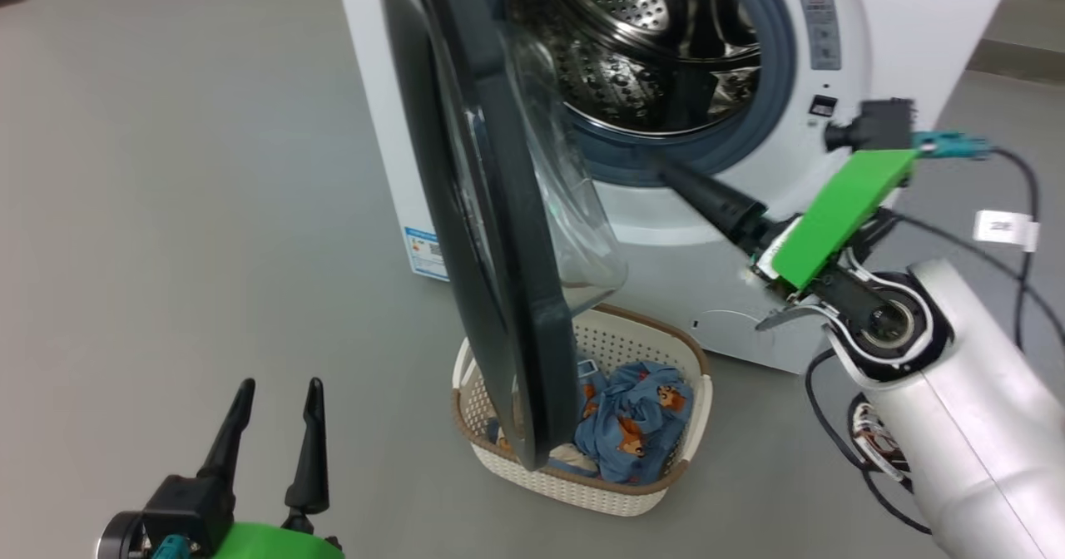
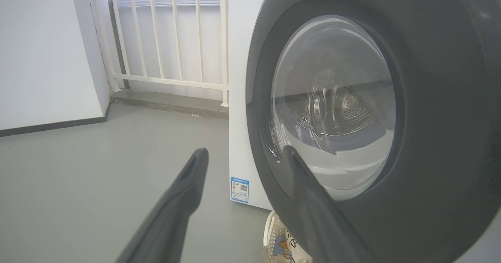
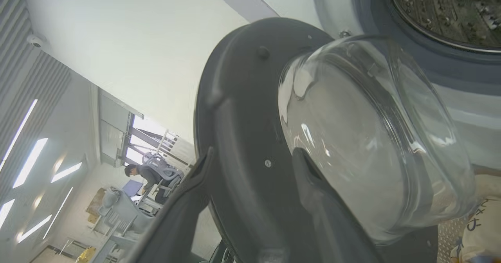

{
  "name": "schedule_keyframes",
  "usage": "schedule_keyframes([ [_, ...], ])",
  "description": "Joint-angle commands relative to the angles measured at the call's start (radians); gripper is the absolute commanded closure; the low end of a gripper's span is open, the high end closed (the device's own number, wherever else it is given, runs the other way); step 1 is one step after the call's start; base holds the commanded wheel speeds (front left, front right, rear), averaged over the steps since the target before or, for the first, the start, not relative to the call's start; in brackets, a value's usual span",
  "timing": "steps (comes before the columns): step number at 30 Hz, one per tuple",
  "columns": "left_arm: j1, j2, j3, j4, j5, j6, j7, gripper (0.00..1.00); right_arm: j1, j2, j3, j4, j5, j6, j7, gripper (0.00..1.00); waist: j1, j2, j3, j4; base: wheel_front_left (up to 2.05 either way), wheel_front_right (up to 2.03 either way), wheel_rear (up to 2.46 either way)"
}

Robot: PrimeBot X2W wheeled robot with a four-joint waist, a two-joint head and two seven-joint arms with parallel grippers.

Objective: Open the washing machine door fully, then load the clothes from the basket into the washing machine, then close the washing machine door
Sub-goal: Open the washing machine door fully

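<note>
Standing half open: door (image 1: pixel 491 210) over basket (image 1: pixel 582 497) of clothes (image 1: pixel 632 426).
Left tool (image 1: pixel 280 386) and right tool (image 3: pixel 254 153) both spread wide, gripping nothing.

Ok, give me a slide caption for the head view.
Washing machine door swung out above the basket, clothes not yet loaded.

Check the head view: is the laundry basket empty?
No, light-blue bear-print clothes lie crumpled inside the cream perforated basket, partly behind the open washing machine door.
</note>
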Motion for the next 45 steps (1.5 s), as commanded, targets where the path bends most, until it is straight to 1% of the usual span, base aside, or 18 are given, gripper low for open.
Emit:
schedule_keyframes([
  [1,-0.031,0.02,0.028,-0.036,0.02,-0.006,-0.006,0.0,0.02,-0.006,0.012,-0.078,-0.036,0.005,-0.056,0.0,0.0,0.0,-0.006,-0.033,0.0,0.0,0.0],
  [5,-0.024,0.016,0.041,-0.052,0.009,-0.007,-0.006,0.0,0.076,-0.074,0.045,-0.214,-0.131,0.005,-0.234,0.0,0.0,0.0,-0.007,-0.076,0.0,0.0,0.0],
  [11,-0.013,0.016,0.058,-0.073,0.013,-0.009,-0.006,0.0,0.132,-0.193,0.093,-0.312,-0.239,0.005,-0.481,0.0,0.0,0.0,-0.008,-0.147,0.0,0.0,0.0],
  [13,-0.01,0.018,0.065,-0.08,0.013,-0.01,-0.006,0.0,0.144,-0.234,0.115,-0.32,-0.289,0.005,-0.564,0.0,0.0,0.0,-0.009,-0.171,0.0,0.0,0.0],
  [16,-0.004,0.019,0.076,-0.085,0.016,-0.011,-0.006,0.0,0.169,-0.28,0.138,-0.308,-0.334,0.005,-0.654,0.0,0.0,0.0,-0.011,-0.203,0.0,0.0,0.0],
  [18,0.003,0.018,0.082,-0.092,0.02,-0.009,-0.006,0.0,0.187,-0.307,0.139,-0.287,-0.368,0.005,-0.683,0.0,0.0,0.0,-0.012,-0.223,0.0,0.0,0.0],
  [21,0.014,0.016,0.088,-0.099,0.024,-0.009,-0.006,0.0,0.217,-0.33,0.118,-0.256,-0.42,0.005,-0.704,0.0,0.0,0.0,-0.014,-0.249,0.0,0.0,0.0],
  [25,0.024,0.014,0.097,-0.107,0.031,-0.007,-0.006,0.0,0.27,-0.33,0.051,-0.23,-0.505,0.005,-0.717,0.0,0.0,0.0,-0.015,-0.277,0.0,0.0,0.0],
  [29,0.036,0.012,0.11,-0.122,0.037,0.0,-0.006,0.0,0.338,-0.319,-0.029,-0.243,-0.607,0.005,-0.719,0.0,0.0,0.0,-0.015,-0.301,0.0,0.0,0.0],
  [35,0.053,0.007,0.119,-0.134,0.042,0.004,-0.006,0.0,0.453,-0.268,-0.14,-0.272,-0.73,0.005,-0.719,0.0,0.0,0.0,-0.014,-0.33,0.0,0.0,0.0],
  [39,0.058,0.004,0.128,-0.144,0.036,0.002,-0.006,0.0,0.516,-0.235,-0.194,-0.283,-0.796,0.005,-0.72,0.0,0.0,0.0,-0.012,-0.344,0.0,0.0,0.0],
  [42,0.059,0.001,0.135,-0.15,0.028,0.0,-0.006,0.0,0.537,-0.221,-0.22,-0.286,-0.822,0.005,-0.72,0.0,0.0,0.0,-0.01,-0.351,0.0,0.0,0.0],
  [45,0.062,-0.001,0.145,-0.155,0.028,-0.001,-0.006,0.0,0.562,-0.192,-0.258,-0.288,-0.825,0.005,-0.72,0.0,0.0,0.0,-0.007,-0.36,0.0,0.0,0.0],
])
